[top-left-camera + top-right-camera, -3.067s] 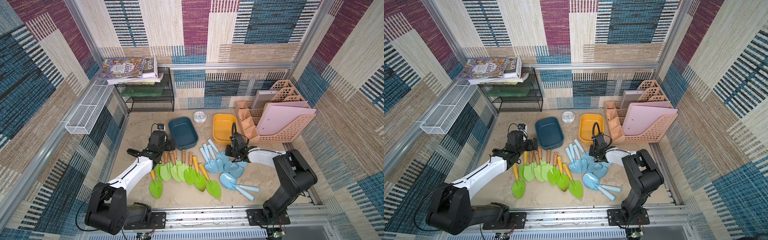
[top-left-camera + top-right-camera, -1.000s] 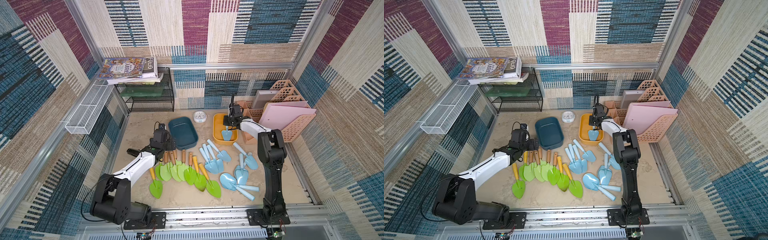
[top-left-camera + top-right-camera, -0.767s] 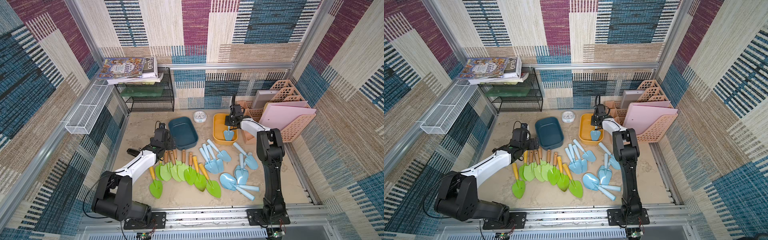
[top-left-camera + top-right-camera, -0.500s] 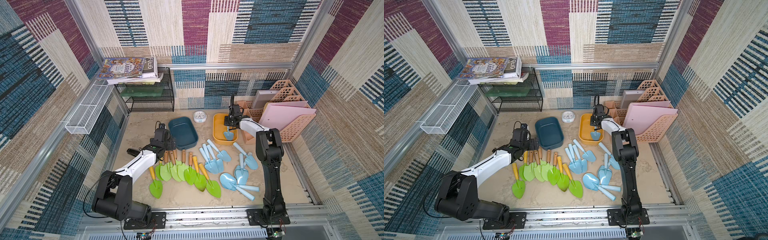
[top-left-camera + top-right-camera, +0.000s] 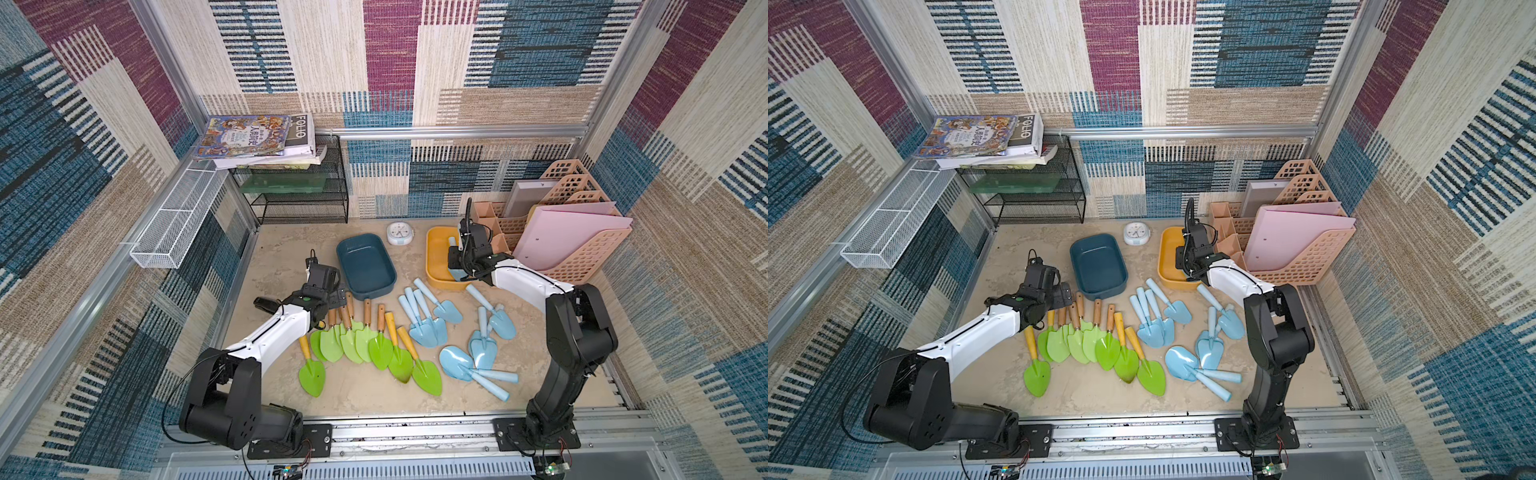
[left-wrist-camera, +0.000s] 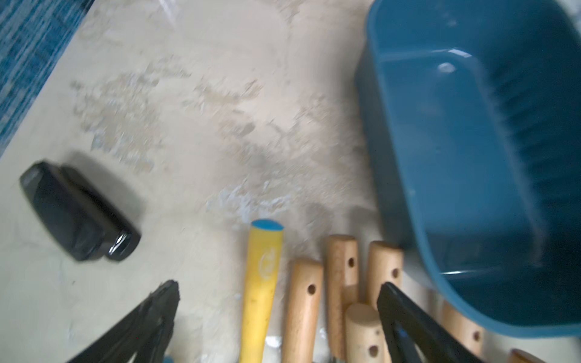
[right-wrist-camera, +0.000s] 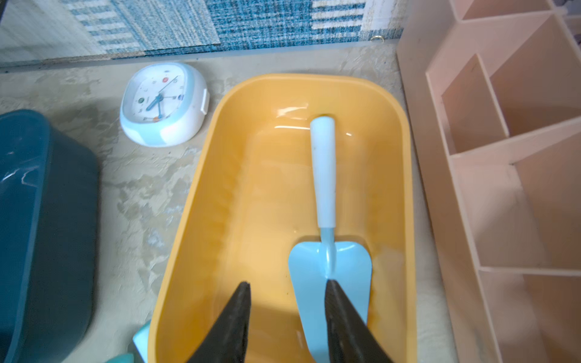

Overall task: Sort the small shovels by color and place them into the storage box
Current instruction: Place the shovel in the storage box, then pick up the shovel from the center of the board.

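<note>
A pale blue shovel [image 7: 324, 176] lies in the yellow storage box [image 7: 251, 201], handle toward the far wall. My right gripper [image 7: 287, 283] hangs open just above the box's near end, one finger over the blade, nothing between the fingers. In both top views several green shovels [image 5: 365, 340] and several blue shovels [image 5: 432, 328] lie in rows on the table. My left gripper [image 6: 278, 286] stands wide open over a yellow handle [image 6: 264, 267] and wooden handles [image 6: 305, 298], beside the dark blue storage box [image 6: 471, 157].
A white clock [image 5: 400, 233] sits between the two boxes at the back. A pink desk organizer [image 5: 573, 232] stands right of the yellow box. A black wire rack [image 5: 299, 195] with books stands back left. A small black object [image 6: 75, 213] lies left of the handles.
The right gripper carried a blue shovel from the table to the yellow box, then opened; the shovel now lies in the box. The left gripper has barely moved.
</note>
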`<state>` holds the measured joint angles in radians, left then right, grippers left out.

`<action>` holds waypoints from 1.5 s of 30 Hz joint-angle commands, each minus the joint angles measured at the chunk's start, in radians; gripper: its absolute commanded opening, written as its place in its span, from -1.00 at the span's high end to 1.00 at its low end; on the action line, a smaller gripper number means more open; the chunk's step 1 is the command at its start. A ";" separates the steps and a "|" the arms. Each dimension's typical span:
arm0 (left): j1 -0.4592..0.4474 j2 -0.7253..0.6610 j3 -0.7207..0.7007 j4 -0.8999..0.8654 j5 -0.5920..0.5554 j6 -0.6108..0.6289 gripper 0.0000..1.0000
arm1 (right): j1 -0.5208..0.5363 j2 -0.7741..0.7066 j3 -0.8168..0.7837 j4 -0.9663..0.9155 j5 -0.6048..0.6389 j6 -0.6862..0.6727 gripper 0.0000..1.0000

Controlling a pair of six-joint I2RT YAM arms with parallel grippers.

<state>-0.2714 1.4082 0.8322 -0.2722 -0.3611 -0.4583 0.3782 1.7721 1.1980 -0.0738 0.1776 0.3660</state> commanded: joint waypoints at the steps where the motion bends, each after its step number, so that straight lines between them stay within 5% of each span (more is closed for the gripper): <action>1: -0.002 -0.020 -0.003 -0.163 -0.093 -0.204 -0.99 | 0.031 -0.057 -0.088 0.060 -0.042 0.017 0.19; 10: -0.017 -0.184 -0.032 -0.414 -0.169 -0.388 -1.00 | 0.076 -0.149 -0.210 0.094 -0.066 0.016 0.26; 24: 0.134 -0.138 -0.178 -0.309 0.063 -0.393 -0.99 | 0.071 -0.150 -0.228 0.093 -0.078 0.020 0.34; 35: 0.195 -0.001 -0.147 -0.245 0.185 -0.334 -0.55 | 0.065 -0.132 -0.230 0.088 -0.075 0.021 0.41; 41: 0.205 0.033 -0.136 -0.254 0.186 -0.327 -0.10 | 0.059 -0.144 -0.235 0.091 -0.087 0.024 0.47; 45: 0.207 0.055 -0.126 -0.272 0.175 -0.323 0.40 | 0.048 -0.163 -0.253 0.100 -0.091 0.027 0.48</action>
<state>-0.0669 1.4490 0.7044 -0.5110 -0.2073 -0.7826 0.4320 1.6218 0.9524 0.0124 0.0914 0.3878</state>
